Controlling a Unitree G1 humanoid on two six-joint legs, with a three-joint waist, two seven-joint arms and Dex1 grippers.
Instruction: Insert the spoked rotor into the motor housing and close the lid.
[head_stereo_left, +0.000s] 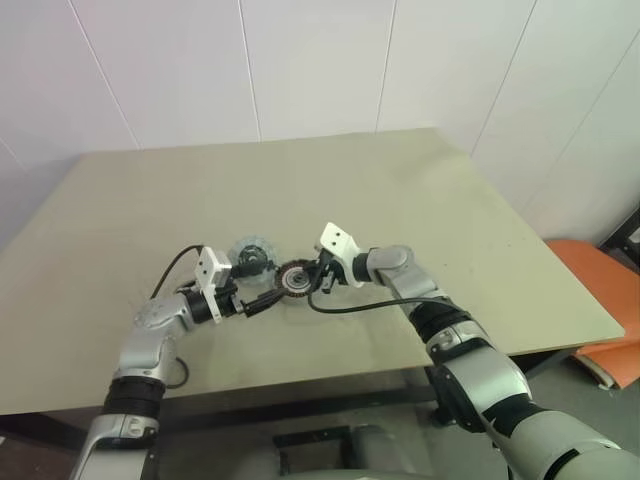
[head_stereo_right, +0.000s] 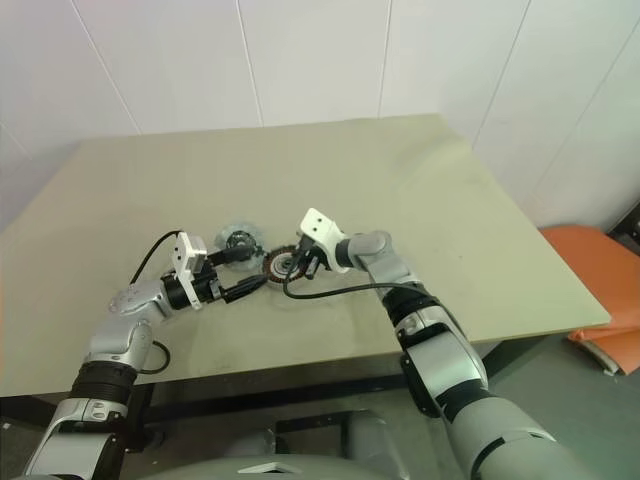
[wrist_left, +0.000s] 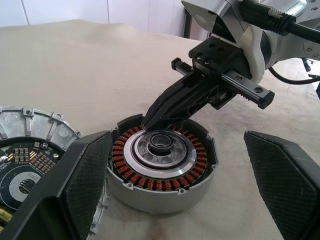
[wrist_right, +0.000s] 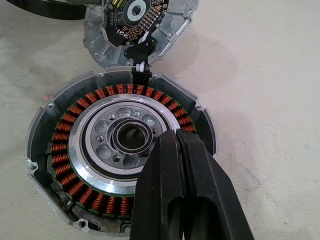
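The spoked rotor (wrist_right: 65, 145), a ring of copper windings around a silver centre with a bearing hole, sits inside the round silvery motor housing (wrist_right: 37, 135). Beside it lies the lid (wrist_right: 100, 35), a silvery disc with a black circuit board, joined to the housing by a short wire. My right gripper (wrist_right: 172, 136) is shut, its tips resting on the rotor's inner silver ring. My left gripper (wrist_left: 176, 136) is open, one finger on each side of the housing, apart from it. On the table, the rotor (head_stereo_left: 292, 277) lies between both grippers.
The beige table (head_stereo_left: 400, 190) stretches far behind and to the right of the parts. Black cables loop from both wrists near the front edge. An orange seat (head_stereo_left: 600, 290) stands off the table's right side. White walls close the back.
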